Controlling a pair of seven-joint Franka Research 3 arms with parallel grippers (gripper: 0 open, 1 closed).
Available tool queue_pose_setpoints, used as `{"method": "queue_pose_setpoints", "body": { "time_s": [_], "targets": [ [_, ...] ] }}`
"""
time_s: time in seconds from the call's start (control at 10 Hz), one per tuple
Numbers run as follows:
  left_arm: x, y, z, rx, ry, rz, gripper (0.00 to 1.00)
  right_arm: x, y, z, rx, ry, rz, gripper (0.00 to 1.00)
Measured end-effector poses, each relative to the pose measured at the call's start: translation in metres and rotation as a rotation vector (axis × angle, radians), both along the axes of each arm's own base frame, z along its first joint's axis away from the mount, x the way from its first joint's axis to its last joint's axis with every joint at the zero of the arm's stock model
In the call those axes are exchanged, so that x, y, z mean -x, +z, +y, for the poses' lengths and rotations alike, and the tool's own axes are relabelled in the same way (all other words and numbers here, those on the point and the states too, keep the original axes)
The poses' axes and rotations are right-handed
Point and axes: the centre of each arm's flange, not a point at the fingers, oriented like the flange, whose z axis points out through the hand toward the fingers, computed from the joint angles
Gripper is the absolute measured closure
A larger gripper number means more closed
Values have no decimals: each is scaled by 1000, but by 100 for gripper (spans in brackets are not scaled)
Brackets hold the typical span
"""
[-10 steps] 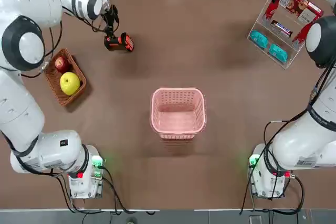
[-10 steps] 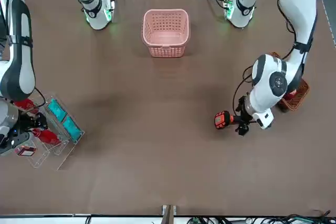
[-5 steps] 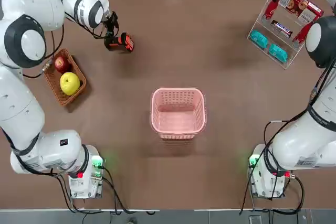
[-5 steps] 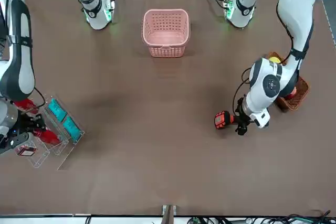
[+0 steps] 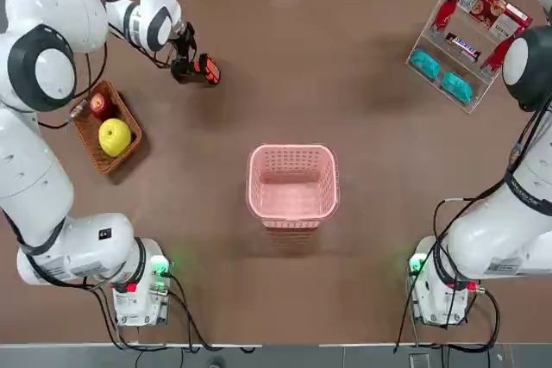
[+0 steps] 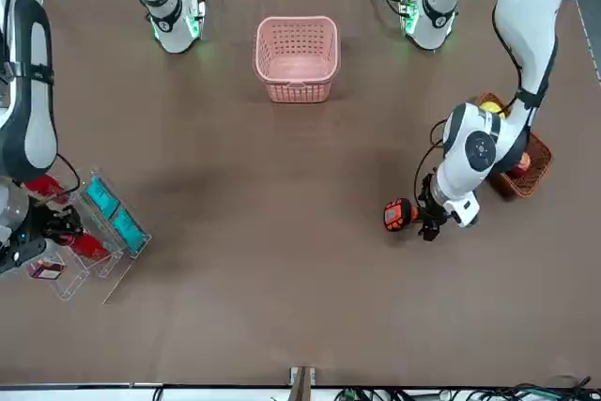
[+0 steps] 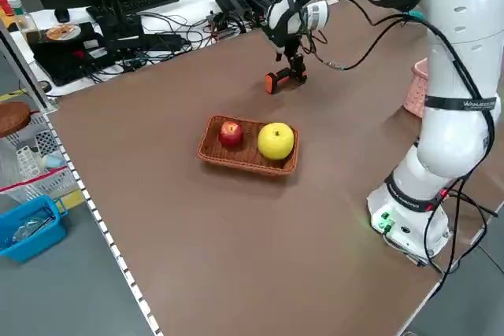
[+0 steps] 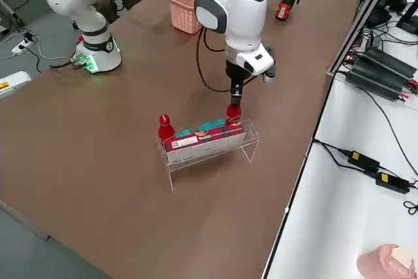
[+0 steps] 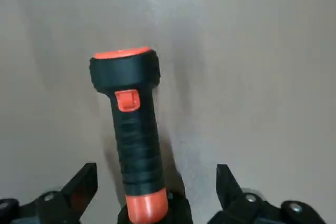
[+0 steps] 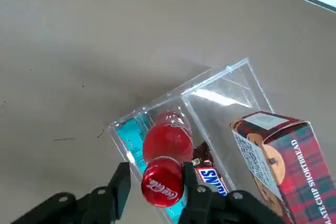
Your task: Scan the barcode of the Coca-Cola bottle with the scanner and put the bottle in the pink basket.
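Scanner: on the counter, far-left of the pink basket, now between the spread fingers of the descended left gripper (unclamped). Bottle: racked, right gripper fingers open around its cap.

Right gripper seen low in view, fingers open around the red cap of a Coca-Cola bottle. Bottle stood in a clear acrylic rack on the brown table. Teal packets noted at 9 o'clock of the bottle, a Snickers bar at 4 o'clock, a chocolate chip shortbread box at 3 o'clock.
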Motion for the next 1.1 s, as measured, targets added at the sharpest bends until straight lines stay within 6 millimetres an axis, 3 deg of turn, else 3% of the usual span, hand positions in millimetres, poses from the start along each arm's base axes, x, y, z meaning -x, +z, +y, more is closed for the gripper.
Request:
{"method": "queue_pose_setpoints", "body": {
  "time_s": [0.5, 0.7, 0.9, 1.1],
  "targets": [
    [0, -11, -1, 3, -15, -10, 0, -1, 1, -4, 8, 30, -22, 52],
    [0, -14, -1, 3, -19, -9, 0, -2, 1, -5, 10, 30, -35, 56],
    [0, -17, -1, -5, -31, -9, 0, -3, 1, -5, 10, 31, -44, 68],
    [1, -23, 0, -8, -41, -9, 0, -3, 1, -5, 10, 32, -44, 68]
  ]
}}
